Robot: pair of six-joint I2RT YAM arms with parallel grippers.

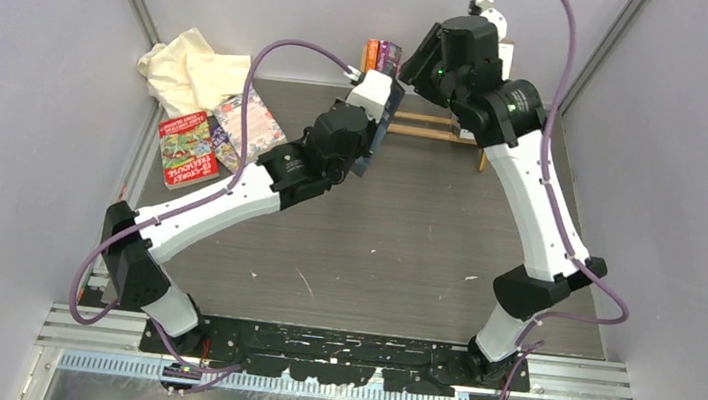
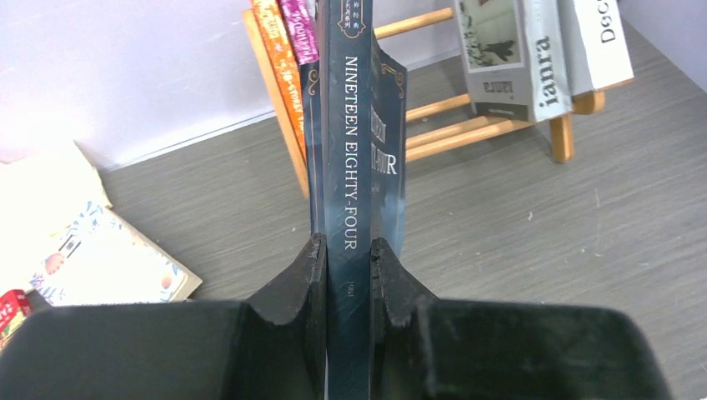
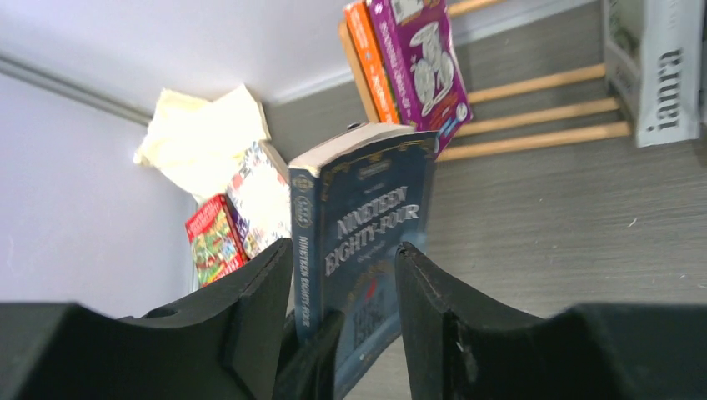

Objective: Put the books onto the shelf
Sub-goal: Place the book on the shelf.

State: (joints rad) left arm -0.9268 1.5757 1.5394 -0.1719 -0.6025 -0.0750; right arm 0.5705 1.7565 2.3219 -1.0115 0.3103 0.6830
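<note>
My left gripper is shut on the spine of a dark blue book titled "Nineteen Eighty-Four", held upright in front of the shelf. My right gripper stands open on either side of the same book, its pads apart from the covers. An orange book and a purple book lean at the wooden shelf's left end. White-grey books stand at its right end. A red-green book and a pale patterned book lie flat on the table at the left.
A cream cloth is crumpled in the back left corner, behind the flat books. The shelf's middle slats are bare between the two groups of books. Grey walls close in the table at the back and both sides.
</note>
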